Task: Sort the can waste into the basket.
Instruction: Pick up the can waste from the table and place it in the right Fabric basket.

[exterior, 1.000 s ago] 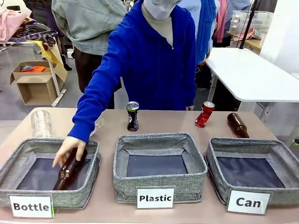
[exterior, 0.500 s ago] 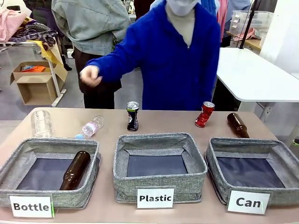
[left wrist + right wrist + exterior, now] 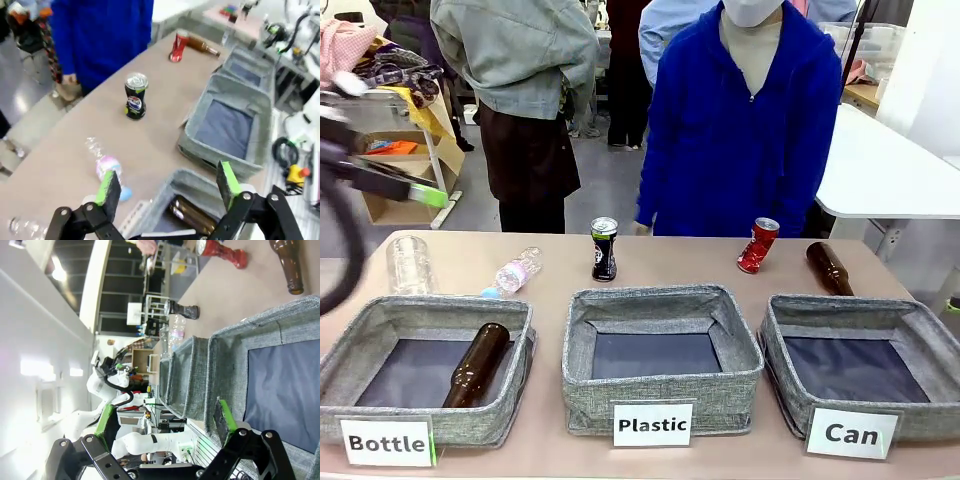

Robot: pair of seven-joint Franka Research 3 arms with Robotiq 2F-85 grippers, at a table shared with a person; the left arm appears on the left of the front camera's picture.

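Observation:
The slim black can (image 3: 604,248) stands upright at the back of the table, behind the middle bin. The dented red can (image 3: 758,245) leans farther right. The grey "Can" basket (image 3: 840,305) sits at the front right with nothing on its dark floor. My left gripper (image 3: 168,180) is open above the left bin's far corner, with the black can (image 3: 135,96) and the red can (image 3: 178,46) ahead of it. In the front view it is a blur at the left edge (image 3: 420,195). My right gripper (image 3: 166,416) is open beside the Can basket (image 3: 260,330).
A brown bottle (image 3: 829,267) lies behind the Can basket. Another brown bottle (image 3: 478,364) rests in the "Bottle" bin (image 3: 380,310). A small plastic bottle (image 3: 517,271) and a clear cup (image 3: 408,264) sit at the back left. The "Plastic" bin (image 3: 660,300) is central. A person in blue stands across the table.
The person let go of the brown bottle in the Bottle bin, drew the hand back and straightened up. My left arm has swung into the front view at the left.

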